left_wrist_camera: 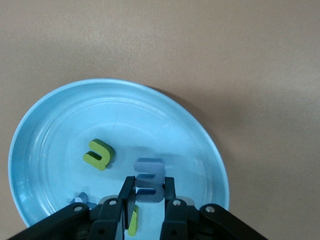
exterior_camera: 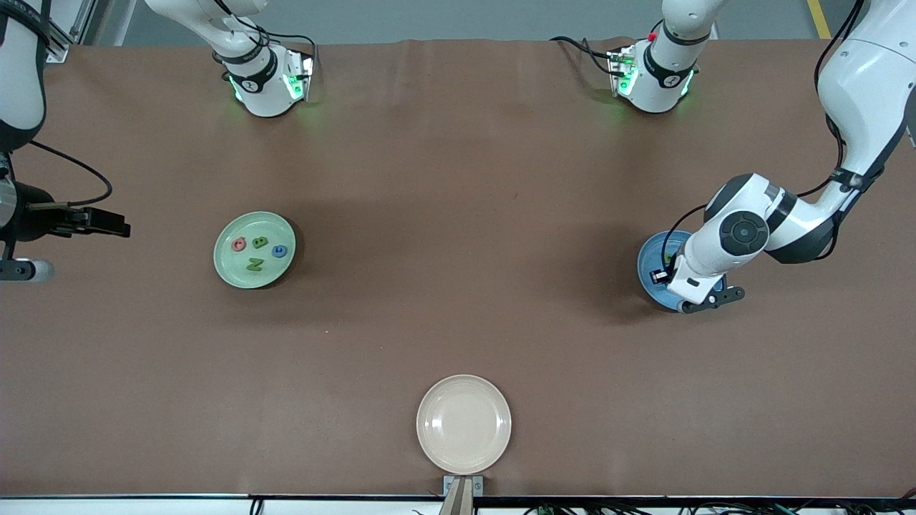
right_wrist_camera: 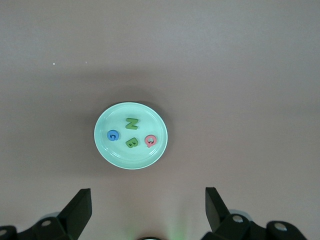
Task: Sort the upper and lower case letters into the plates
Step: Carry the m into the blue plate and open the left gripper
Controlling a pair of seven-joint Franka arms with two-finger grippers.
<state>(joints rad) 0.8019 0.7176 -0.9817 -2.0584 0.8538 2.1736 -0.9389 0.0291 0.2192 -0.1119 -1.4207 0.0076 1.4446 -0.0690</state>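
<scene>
Altogether four letters [exterior_camera: 256, 252], green plate [exterior_camera: 229, 268].

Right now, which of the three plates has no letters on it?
The cream-white plate, nearest the front camera. The pale green plate holds four letters, and the blue plate under the left gripper holds several.

table [exterior_camera: 458, 179] middle bare, open passage | left gripper [left_wrist_camera: 145, 200] and arm block blue plate [left_wrist_camera: 60, 115] | cream plate [exterior_camera: 464, 423] sits at camera-side edge
</scene>
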